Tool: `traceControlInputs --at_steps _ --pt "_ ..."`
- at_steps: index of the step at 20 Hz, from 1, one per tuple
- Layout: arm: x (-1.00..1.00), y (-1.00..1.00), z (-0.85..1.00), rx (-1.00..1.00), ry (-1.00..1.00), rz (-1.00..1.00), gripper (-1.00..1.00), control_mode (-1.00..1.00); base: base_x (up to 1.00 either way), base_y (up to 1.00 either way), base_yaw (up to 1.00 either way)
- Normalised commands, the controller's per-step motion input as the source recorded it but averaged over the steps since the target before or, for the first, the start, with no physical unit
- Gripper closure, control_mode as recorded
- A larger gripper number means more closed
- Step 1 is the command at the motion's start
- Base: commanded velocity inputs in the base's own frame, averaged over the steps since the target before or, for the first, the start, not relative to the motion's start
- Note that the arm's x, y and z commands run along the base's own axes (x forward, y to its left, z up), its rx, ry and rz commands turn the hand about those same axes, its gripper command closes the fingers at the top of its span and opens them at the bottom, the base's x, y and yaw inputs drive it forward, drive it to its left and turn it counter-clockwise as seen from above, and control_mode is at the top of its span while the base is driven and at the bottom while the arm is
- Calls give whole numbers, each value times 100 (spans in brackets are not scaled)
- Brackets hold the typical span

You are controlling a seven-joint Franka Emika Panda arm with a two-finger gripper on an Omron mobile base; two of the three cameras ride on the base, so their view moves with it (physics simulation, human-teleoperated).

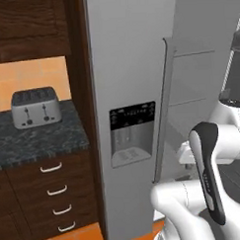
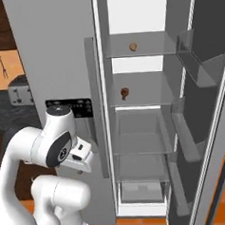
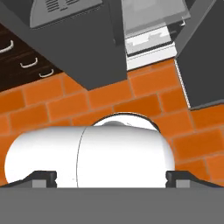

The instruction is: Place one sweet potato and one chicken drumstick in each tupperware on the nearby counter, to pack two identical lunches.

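Inside the open fridge, a tan sweet potato [image 2: 133, 46] lies on the upper glass shelf. A dark red-brown chicken drumstick [image 2: 125, 92] lies on the shelf below it. My gripper [image 3: 111, 178] points down at the floor, well short of the fridge shelves. Its two dark fingertips [image 3: 43, 177] stand wide apart with nothing between them, so it is open. The black-grey marbled counter [image 1: 39, 140] runs to the left of the fridge. The tupperware is out of view.
A silver toaster [image 1: 36, 107] stands on the counter, above dark brown drawers [image 1: 56, 191]. The fridge's left door with its dispenser panel [image 1: 132, 134] is shut. The right door [image 2: 204, 103] hangs open with its bins. Orange brick floor [image 3: 65, 105] lies below.
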Motion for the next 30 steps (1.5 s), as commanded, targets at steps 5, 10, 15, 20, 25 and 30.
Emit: traceControlInputs --at_steps 5,10,15,20,25,30 --pt "0 0 0 0 0 0 -100 100 33 -52 34" --pt "0 0 0 0 0 0 -100 100 45 -26 24" --pt "0 0 0 0 0 0 -100 100 42 -29 8" --pt "0 0 0 0 0 0 -100 100 6 -68 0" --pt "0 0 0 0 0 0 -100 100 3 -31 0" --pt "0 0 0 0 0 0 -100 100 1 -31 0"
